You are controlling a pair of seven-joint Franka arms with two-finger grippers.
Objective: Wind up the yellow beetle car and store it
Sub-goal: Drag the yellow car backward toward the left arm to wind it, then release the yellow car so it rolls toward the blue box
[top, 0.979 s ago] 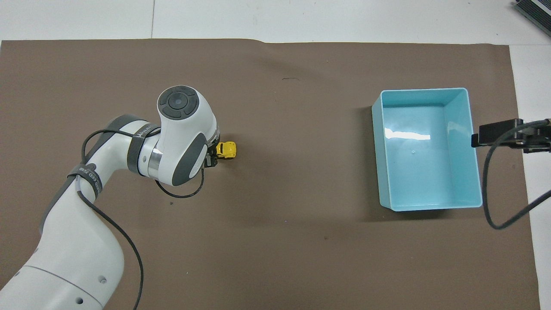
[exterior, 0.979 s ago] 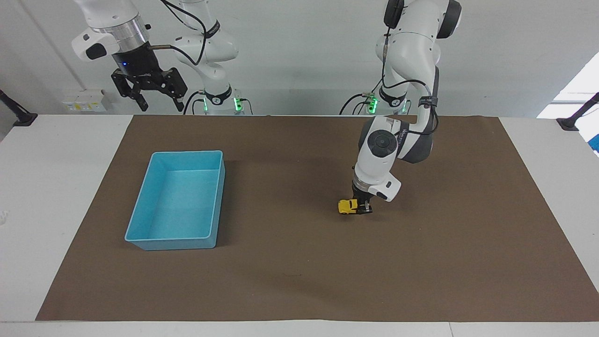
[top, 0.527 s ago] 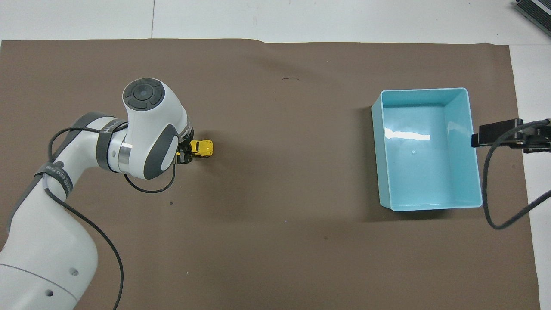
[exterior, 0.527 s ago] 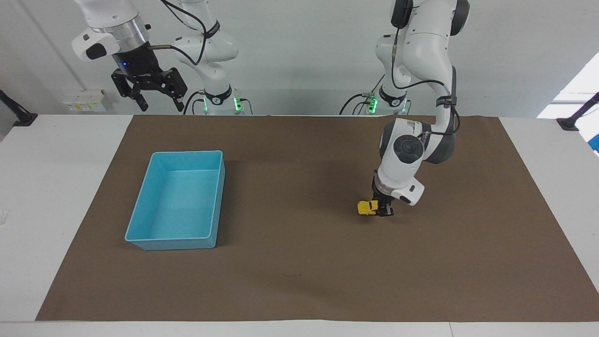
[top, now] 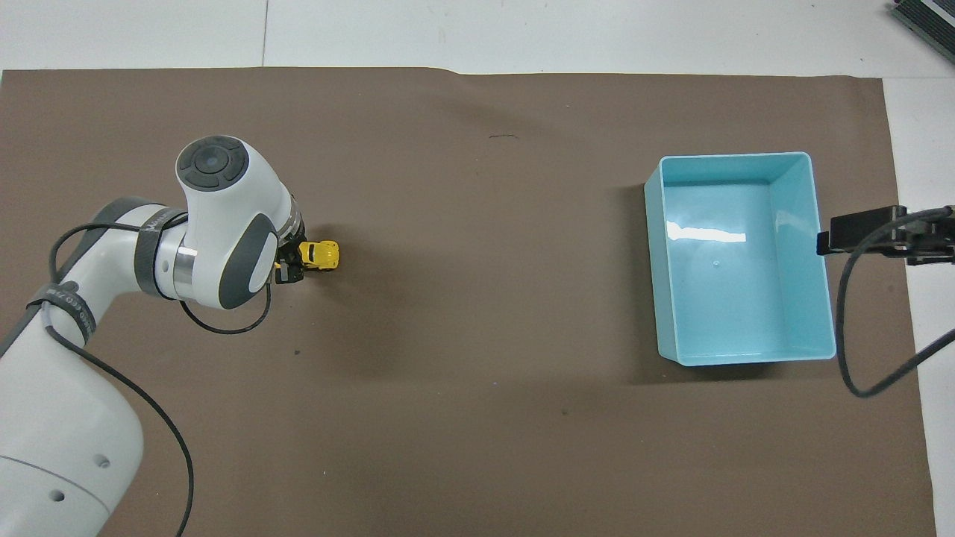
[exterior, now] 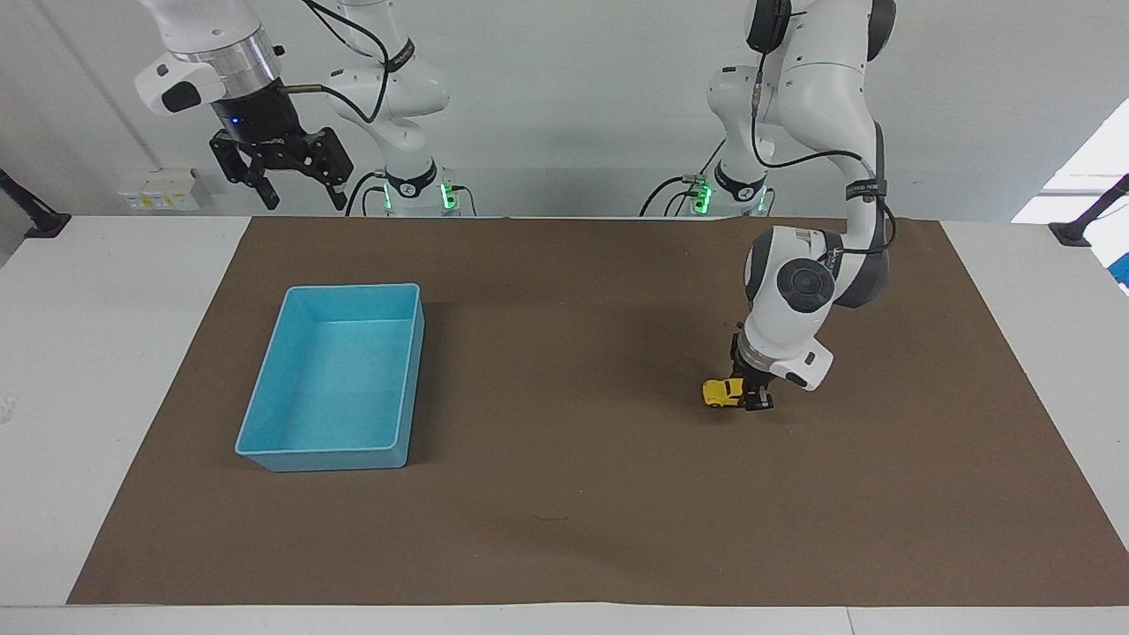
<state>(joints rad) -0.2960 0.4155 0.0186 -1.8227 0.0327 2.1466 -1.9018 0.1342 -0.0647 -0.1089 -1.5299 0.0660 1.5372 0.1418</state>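
Waiting with spread fingers, my right gripper (exterior: 295,188) hangs above the table's edge; the blue bin (exterior: 332,377) sits on the brown mat (exterior: 564,529); my left gripper (exterior: 751,398) pinches the yellow beetle car (exterior: 722,393) on the mat, well apart from the bin.

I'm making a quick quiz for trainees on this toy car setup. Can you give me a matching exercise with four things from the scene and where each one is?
Things:
1. yellow beetle car
2. blue bin
3. left gripper
4. right gripper

Places or states:
A. raised in the air, open, waiting
B. low on the brown mat, at the car's end
C. toward the right arm's end of the table, empty
D. on the brown mat, toward the left arm's end

Pairs: 1-D, 2-C, 3-B, 4-A
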